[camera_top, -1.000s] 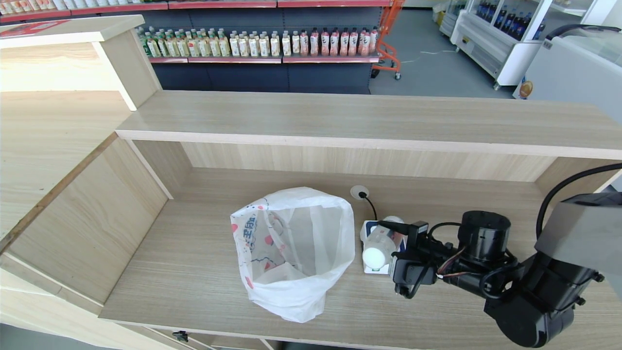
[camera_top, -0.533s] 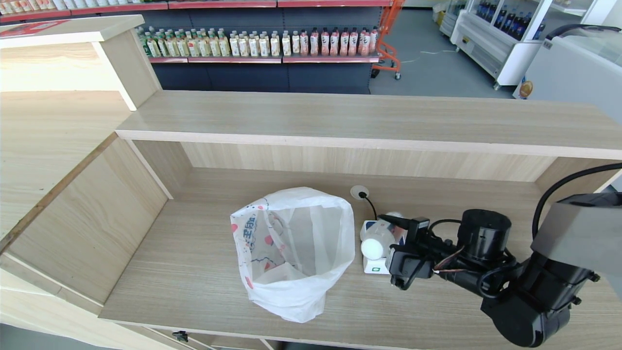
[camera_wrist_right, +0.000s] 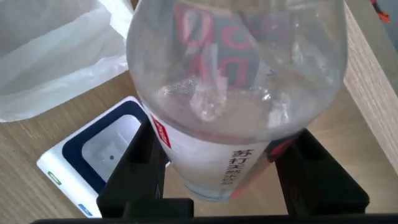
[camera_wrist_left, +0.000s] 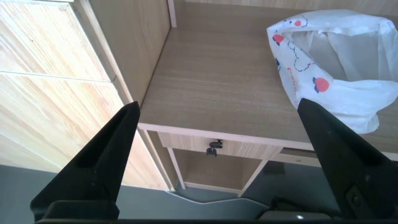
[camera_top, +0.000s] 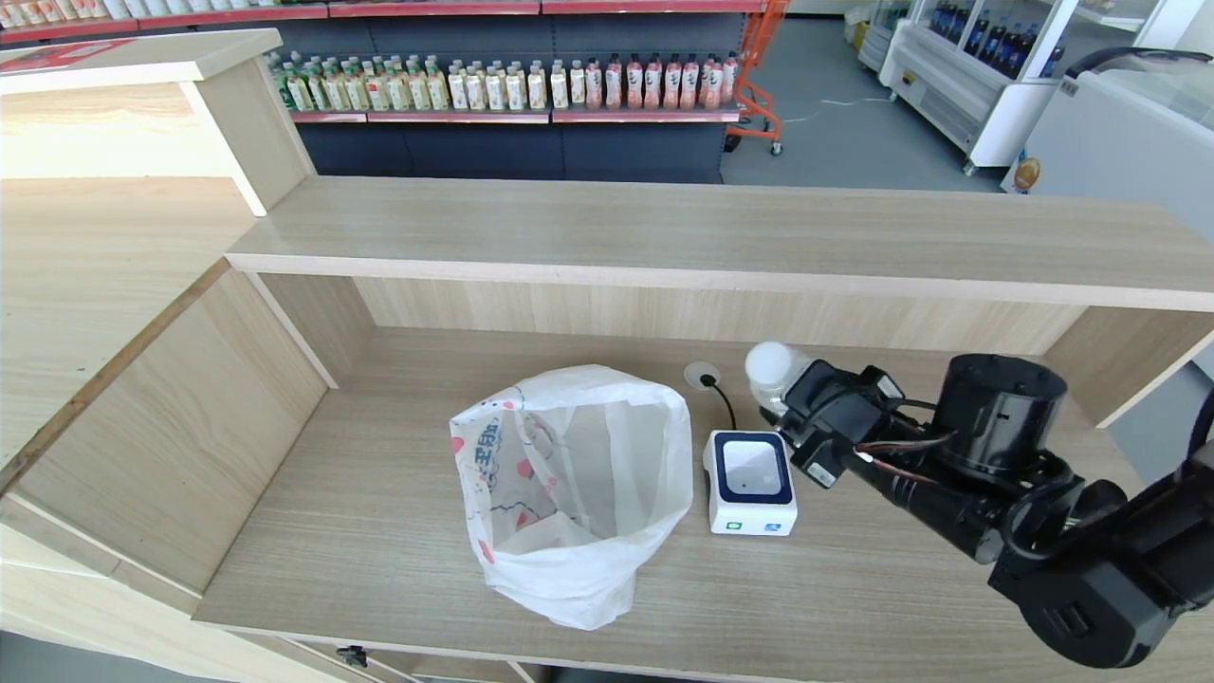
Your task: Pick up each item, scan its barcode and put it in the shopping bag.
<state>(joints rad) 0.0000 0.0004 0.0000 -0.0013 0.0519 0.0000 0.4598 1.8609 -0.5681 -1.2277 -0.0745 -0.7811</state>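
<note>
Right pincer (camera_top: 785,391) pinching bottle (camera_top: 770,366) (arm stretched forward), above counter (camera_top: 379,531), beyond scanner (camera_top: 749,476).

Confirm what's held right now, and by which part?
Right gripper holds the clear bottle, clamped across its labelled body. Left gripper is open, holding nothing.

A shop; a wooden counter (camera_top: 664,228) carries a scanner (camera_top: 750,479); behind it, shelves (camera_top: 455,118) of bottled drinks (camera_top: 517,87); fridges (camera_top: 958,71) beyond its right end.
</note>
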